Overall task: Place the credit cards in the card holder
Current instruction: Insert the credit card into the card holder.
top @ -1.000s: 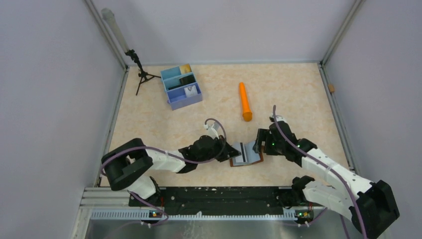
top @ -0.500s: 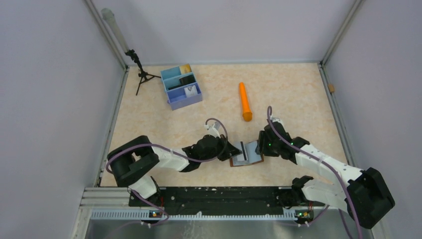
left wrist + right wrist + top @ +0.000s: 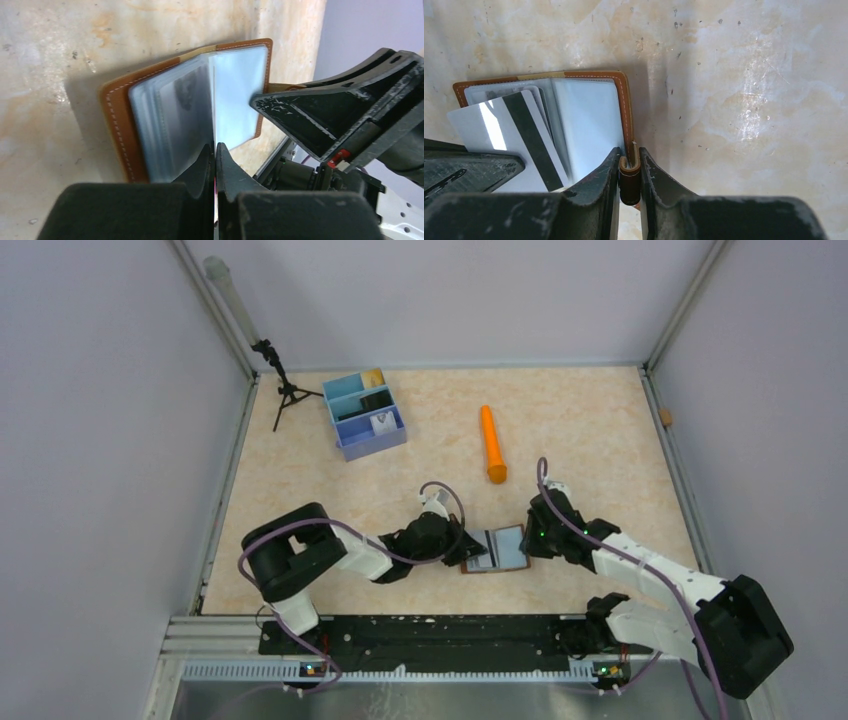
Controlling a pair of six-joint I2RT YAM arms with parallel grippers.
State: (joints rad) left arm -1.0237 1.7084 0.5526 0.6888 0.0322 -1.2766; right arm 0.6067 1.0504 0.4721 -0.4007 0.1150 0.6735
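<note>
1. Card holder (image 3: 497, 550): brown leather bifold; lay open on the table (image 3: 600, 440) near the middle of the near edge; clear sleeves fanned up; judged soft, light, apt to slide or flop shut.
2. Right hand (image 3: 629, 160): clenched on the snap tab (image 3: 629, 182) at the holder's right border; a sound anchoring hold.
3. Left hand (image 3: 215, 150): clenched on a white card (image 3: 519, 135), leading end among the sleeves; judged thin, stiff, slippery; best pinched at its trailing edge.
4. Blue tray (image 3: 365, 418): near the far left corner; more cards inside.
</note>
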